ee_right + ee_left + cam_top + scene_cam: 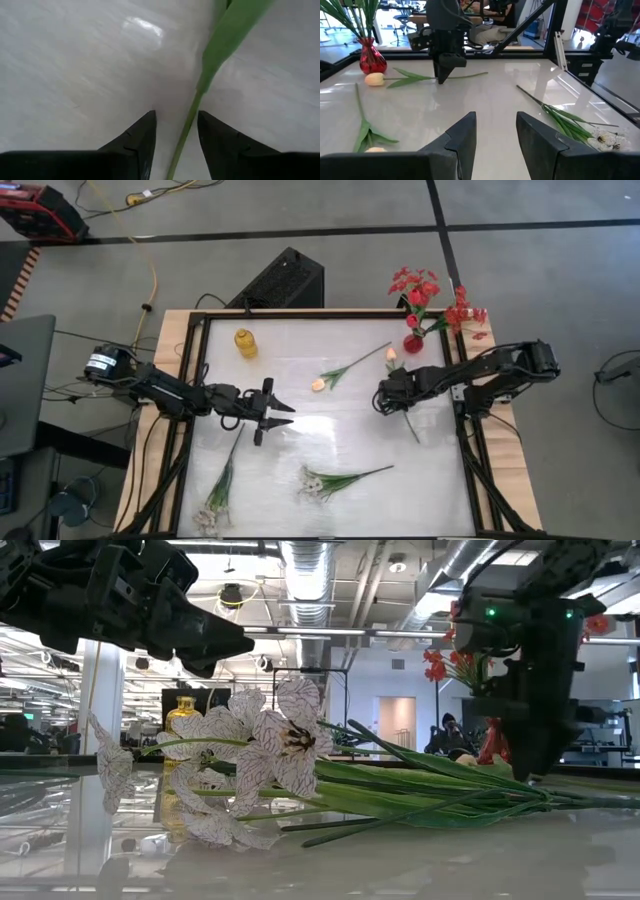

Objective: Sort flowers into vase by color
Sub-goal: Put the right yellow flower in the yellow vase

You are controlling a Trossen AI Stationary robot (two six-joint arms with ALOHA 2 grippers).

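Stem (pixel 187 127) seemingly between right hand (pixel 176 131) fingers

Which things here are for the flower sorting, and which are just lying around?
For the job:
red vase
yellow vase
cream tulips
white flowers
stem between the right gripper fingers

Lying around:
black box
yellow cable
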